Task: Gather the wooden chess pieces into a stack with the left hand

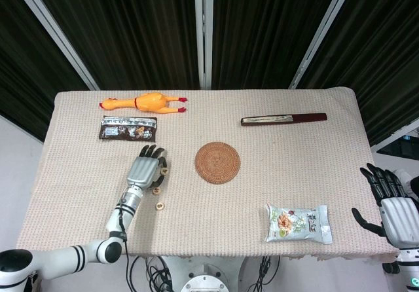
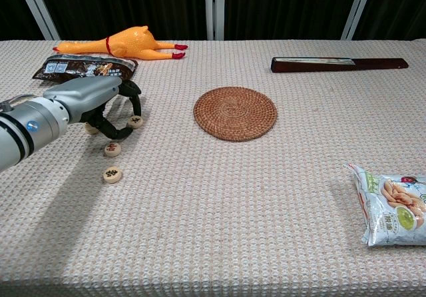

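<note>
Fingers of left hand (image 2: 93, 100) curled down, tips near the wooden chess pieces, nothing clearly held. One piece (image 2: 136, 121) by the fingertips, one (image 2: 91, 128) partly under the palm, one (image 2: 112, 149) just nearer the camera, one (image 2: 112, 174) nearer again; all left of the woven coaster (image 2: 235, 113). Right hand (image 1: 390, 205) spread wide, holding nothing, far right of coaster.
</note>
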Robot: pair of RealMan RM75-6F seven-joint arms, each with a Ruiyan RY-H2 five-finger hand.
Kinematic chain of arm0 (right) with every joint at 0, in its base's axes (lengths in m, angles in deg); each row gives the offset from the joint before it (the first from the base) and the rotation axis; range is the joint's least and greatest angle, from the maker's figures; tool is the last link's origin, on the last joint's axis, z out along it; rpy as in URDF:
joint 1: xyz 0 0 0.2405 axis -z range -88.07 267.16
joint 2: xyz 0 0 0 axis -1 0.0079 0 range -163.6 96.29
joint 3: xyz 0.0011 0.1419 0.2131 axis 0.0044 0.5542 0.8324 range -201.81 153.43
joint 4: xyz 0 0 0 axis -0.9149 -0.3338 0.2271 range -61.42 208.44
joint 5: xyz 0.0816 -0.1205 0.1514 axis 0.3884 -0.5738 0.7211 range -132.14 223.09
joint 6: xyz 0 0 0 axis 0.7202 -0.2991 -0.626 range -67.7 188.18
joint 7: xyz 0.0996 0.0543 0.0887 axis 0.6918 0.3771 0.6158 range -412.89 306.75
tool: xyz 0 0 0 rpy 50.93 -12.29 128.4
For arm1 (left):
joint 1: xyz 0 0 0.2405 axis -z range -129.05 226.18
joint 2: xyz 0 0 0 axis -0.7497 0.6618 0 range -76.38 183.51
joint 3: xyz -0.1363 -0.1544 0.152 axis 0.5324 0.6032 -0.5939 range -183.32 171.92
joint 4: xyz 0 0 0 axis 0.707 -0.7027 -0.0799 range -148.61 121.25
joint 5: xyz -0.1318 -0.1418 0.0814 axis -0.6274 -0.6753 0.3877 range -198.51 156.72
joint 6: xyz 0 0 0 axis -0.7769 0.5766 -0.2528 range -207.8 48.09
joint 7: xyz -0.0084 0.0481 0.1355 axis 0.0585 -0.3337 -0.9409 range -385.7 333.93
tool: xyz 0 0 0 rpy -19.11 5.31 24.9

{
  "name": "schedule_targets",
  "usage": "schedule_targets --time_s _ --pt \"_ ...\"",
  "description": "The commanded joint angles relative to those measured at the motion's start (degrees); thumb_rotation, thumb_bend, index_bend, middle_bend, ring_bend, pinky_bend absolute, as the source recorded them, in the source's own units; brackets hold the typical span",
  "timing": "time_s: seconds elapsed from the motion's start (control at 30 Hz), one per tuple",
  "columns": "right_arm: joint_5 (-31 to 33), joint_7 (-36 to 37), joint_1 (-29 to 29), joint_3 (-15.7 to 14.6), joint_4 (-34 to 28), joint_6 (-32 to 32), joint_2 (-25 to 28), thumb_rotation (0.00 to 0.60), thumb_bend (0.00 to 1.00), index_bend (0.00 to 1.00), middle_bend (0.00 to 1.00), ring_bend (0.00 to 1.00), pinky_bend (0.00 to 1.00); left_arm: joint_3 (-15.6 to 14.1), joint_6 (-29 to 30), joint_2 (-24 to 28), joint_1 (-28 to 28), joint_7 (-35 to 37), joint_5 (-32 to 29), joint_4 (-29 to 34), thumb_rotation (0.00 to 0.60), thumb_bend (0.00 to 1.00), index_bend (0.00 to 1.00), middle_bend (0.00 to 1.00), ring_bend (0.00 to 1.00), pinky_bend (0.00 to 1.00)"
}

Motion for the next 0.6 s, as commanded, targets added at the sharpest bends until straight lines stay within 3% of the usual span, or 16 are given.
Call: schedule_targets --time_s 0.03,0.6 --pt "0.0 0.0 0.0 0.0 0.0 0.0 0.0 0.6 0.25 0.0 0.0 0.0 0.0 -0.1 0.1 -0.2 0.0 0.5 0.2 -0.2 0.6 0.34 0.43 0.12 0.0 0.0" --pt "0.1 -0.5 0.0 0.0 -0.1 0.1 -0.1 0.6 0.25 0.0 0.0 0.0 0.0 -0.1 1.5 1.7 -0.8 2.5 1.4 2.9 0.6 0.33 0.47 0.12 0.0 0.0"
